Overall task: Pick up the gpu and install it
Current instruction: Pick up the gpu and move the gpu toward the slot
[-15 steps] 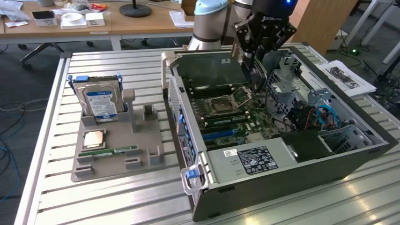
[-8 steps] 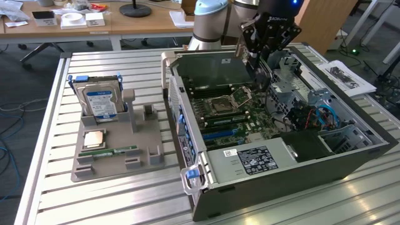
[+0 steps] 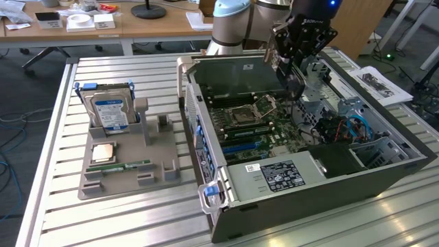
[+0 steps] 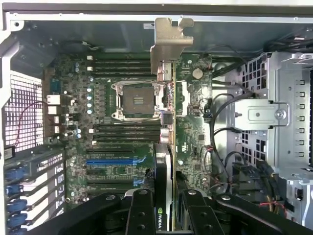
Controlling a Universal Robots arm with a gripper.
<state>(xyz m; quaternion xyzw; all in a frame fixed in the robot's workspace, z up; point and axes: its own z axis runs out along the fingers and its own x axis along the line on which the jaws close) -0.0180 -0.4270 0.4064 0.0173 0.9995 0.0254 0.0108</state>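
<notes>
Black gripper (image 3: 288, 60) hangs over the open computer case (image 3: 343, 186), clamped on the gpu (image 3: 293, 85) above the motherboard (image 3: 255, 129). From the wrist, both fingers (image 4: 142, 215) pinch the card edge-on, its silvery bracket (image 4: 168, 44) beside the CPU socket (image 4: 137, 100).

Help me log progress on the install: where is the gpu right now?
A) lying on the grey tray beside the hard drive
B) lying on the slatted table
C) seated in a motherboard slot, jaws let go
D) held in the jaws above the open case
D: the jaws clamp the gpu edge-on, and it hangs above the motherboard of the open case.
</notes>
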